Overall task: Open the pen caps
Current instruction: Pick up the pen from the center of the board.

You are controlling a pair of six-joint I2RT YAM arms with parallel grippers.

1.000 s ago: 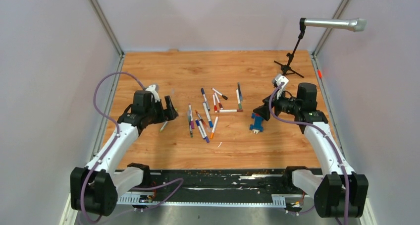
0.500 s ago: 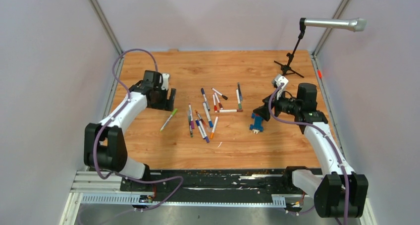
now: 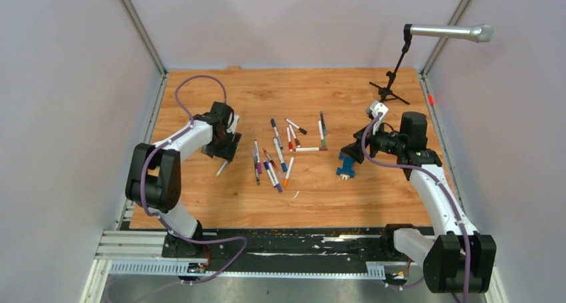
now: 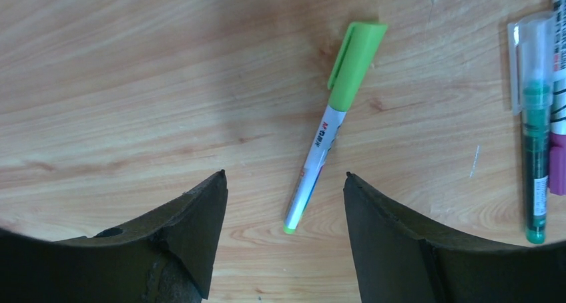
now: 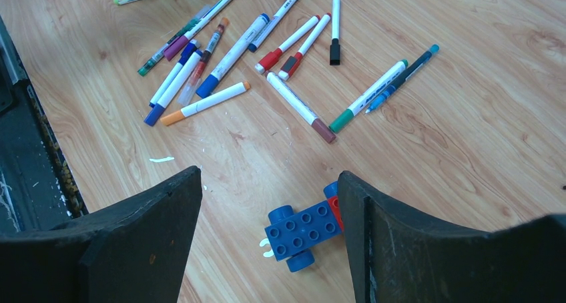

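One green cap (image 4: 356,63) sat on its pen (image 4: 312,166) at upper centre of the left wrist view. Our left gripper (image 4: 284,176) hung spread and empty astride the pen's lower end, the grasp not yet made. Our right gripper (image 5: 267,176) gaped empty too. Next, we judged: clamp the pen, then pull.

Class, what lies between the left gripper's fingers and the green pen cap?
The left wrist view shows only that pen's white barrel, running from the green cap to between the fingers of the left gripper.
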